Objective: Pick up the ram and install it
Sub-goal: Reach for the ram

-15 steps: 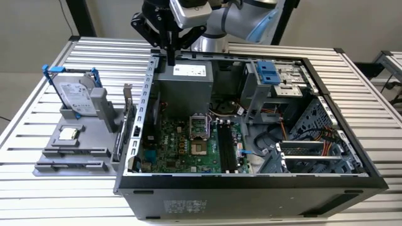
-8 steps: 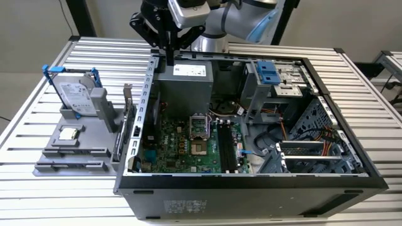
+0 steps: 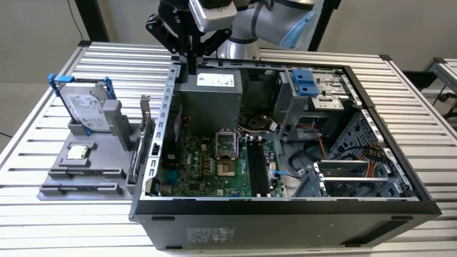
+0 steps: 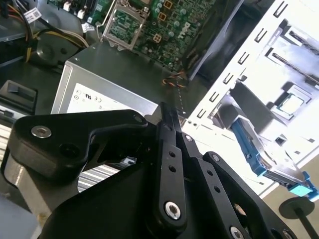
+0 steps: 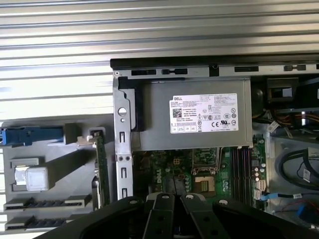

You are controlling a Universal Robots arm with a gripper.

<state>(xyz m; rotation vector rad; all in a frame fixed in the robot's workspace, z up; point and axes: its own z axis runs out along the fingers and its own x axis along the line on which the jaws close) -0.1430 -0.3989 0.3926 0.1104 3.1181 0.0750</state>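
The ram (image 3: 147,142) sits in the long low slots at the front of the grey holder (image 3: 78,174), just outside the computer case's wall on the exterior view's left. In the first wrist view an expansion card appears as a narrow green strip. My gripper (image 3: 191,67) hangs above the far wall of the case, over the grey power supply (image 3: 211,96), well away from the ram. Its black fingers (image 4: 168,129) lie together with nothing between them, and the gripper (image 5: 174,198) sits at the frame edge in the first wrist view. Black memory slots (image 3: 257,166) lie on the motherboard.
The open black case (image 3: 286,206) stands on a slatted metal table (image 3: 43,214). The grey holder also carries a silver hard drive in a blue frame (image 3: 85,110) and a small square processor (image 3: 77,153). Cables and drive bays (image 3: 314,88) fill the case's side on the exterior view's right.
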